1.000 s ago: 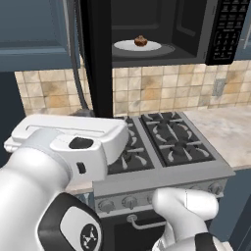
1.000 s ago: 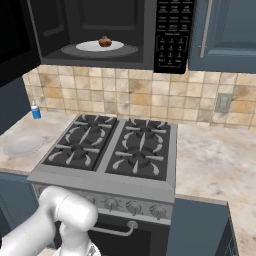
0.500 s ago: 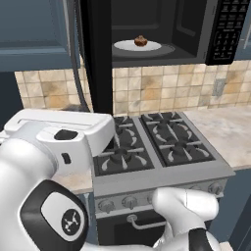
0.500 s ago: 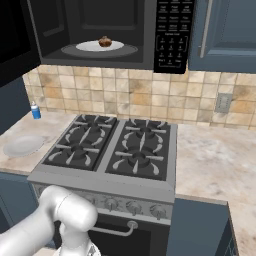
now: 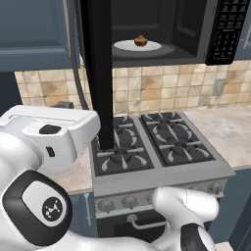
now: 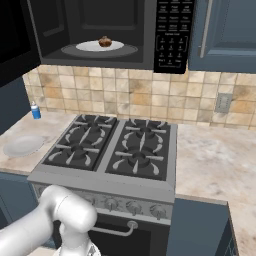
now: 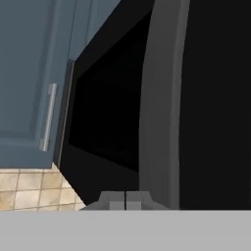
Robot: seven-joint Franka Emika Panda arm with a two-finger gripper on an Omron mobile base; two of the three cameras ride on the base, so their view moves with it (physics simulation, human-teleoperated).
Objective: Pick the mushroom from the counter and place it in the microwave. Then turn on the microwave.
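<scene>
Swinging further left since the earlier frames, our arm now fills the lower left of the left base view, while stove and microwave sit where they were. We see the claw (image 7: pixel 125 200) clenched and empty, its tips pressed together, close to the edge of the open microwave door (image 7: pixel 164 98), apparently placed to push it shut. Beyond it, the mushroom (image 5: pixel 140 41) rests on the white plate (image 5: pixel 128 46) inside the microwave (image 6: pixel 100 30), so the placing looks done. We judge the door must close before the keypad (image 6: pixel 170 30) can be pressed. Below lie the black stove (image 6: pixel 112 147) and the surface (image 6: pixel 215 160), bearing a blue bottle (image 6: pixel 35 111) and a second plate (image 6: pixel 21 145). A blue cabinet (image 7: pixel 34 73) flanks the door.
</scene>
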